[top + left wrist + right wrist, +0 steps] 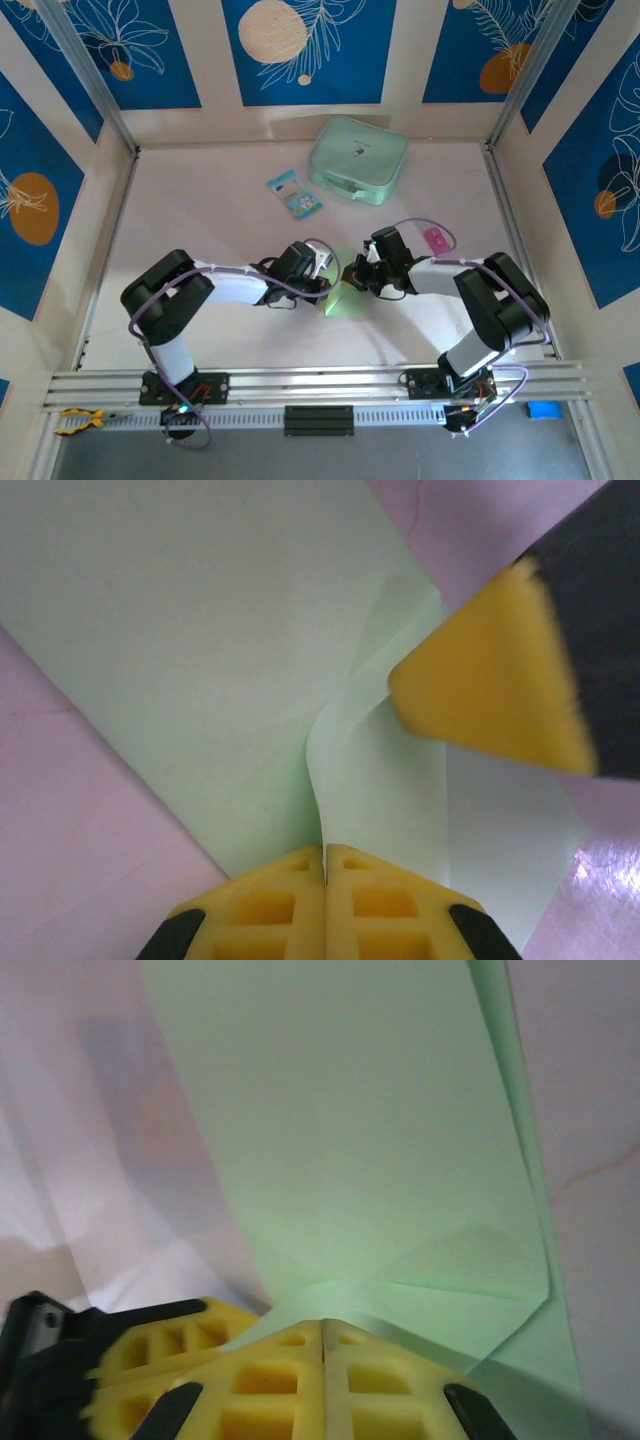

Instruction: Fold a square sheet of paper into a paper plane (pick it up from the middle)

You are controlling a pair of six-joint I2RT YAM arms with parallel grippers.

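The left hand (325, 865) and the right hand (323, 1335) were both pinched shut on the square sheet of paper (345, 300). It was well apart from the mint case (358, 160), on the side nearer the arms (230, 285).

Blue leaf-print walls (340, 70) around pale table (200, 220)

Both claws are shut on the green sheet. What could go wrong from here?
1. Tear: the left claw and right claw both pinch the thin square sheet of paper close together, so any pull apart could rip it.
2. Stray crease: the paper buckles into a raised ridge at the left claw, and pressing down now may set a wrong fold.
3. Collision: the right claw's finger sits near the left claw, so a small move could knock them together.
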